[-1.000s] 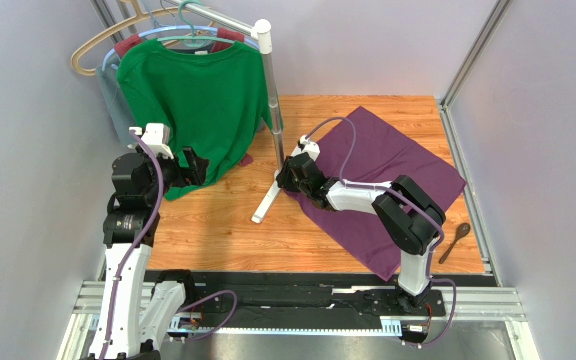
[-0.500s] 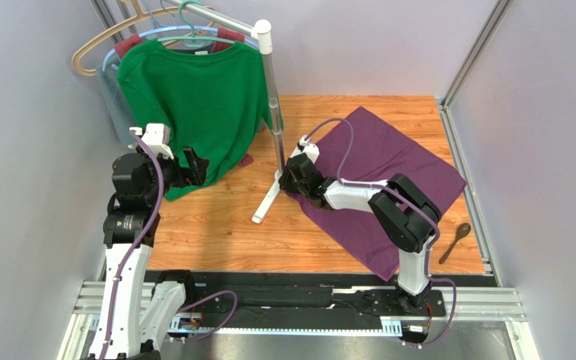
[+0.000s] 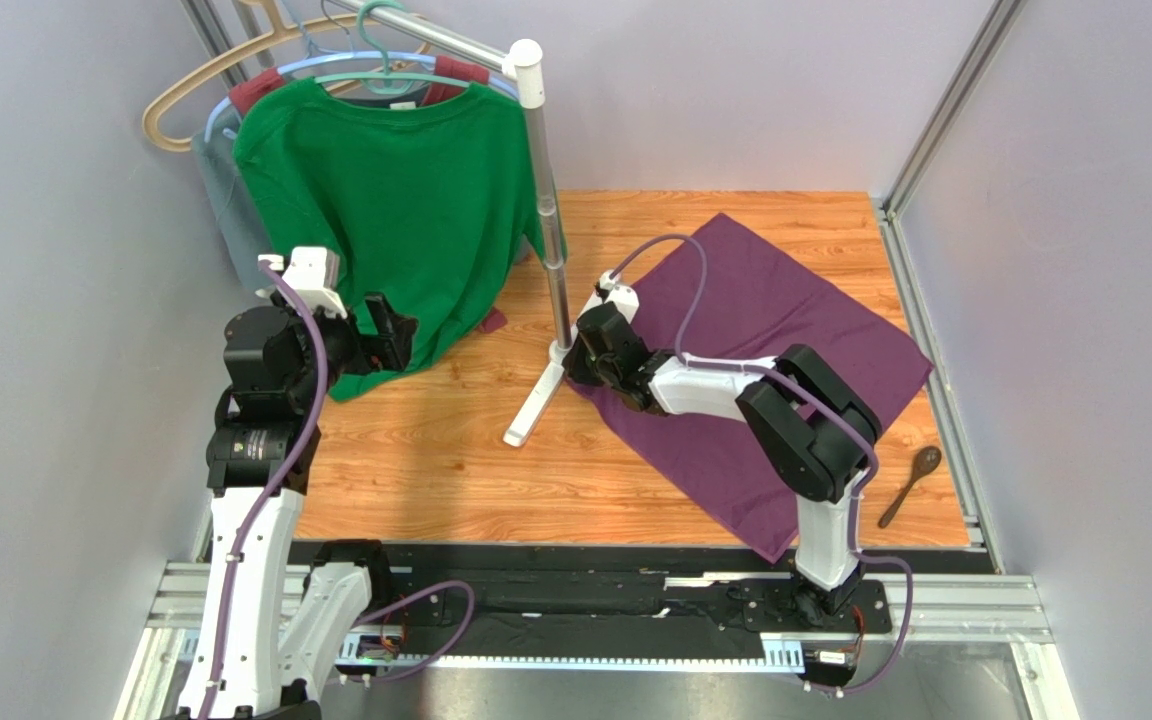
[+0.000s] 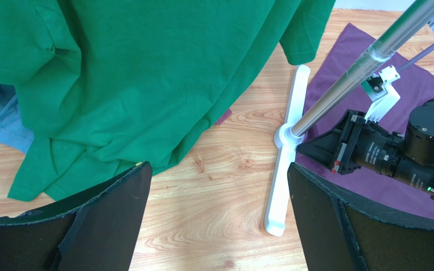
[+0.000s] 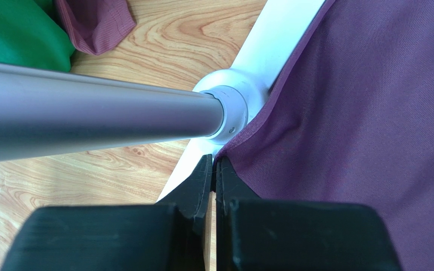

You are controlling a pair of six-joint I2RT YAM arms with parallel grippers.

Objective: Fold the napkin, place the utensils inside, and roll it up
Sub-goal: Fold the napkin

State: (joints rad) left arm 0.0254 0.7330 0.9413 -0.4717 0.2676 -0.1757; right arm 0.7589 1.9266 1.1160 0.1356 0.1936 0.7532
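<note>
Right wrist view: right gripper (image 5: 213,165) pinches napkin (image 5: 366,141) corner beside rack base (image 5: 233,107); left gripper (image 4: 216,209) gapes wide. Likely fold start: lift corner across.

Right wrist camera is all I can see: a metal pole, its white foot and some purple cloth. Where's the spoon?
Observer: The spoon lies on the table near its right edge, just off the napkin and not touching it.
Operator: Is the napkin folded yet?
Observer: No. From above it lies spread flat as one sheet, turned like a diamond, with one corner pointing at the far wall.
Operator: What's the left arm doing?
Observer: The left gripper hangs open next to the lower part of the green shirt, holding nothing.
</note>
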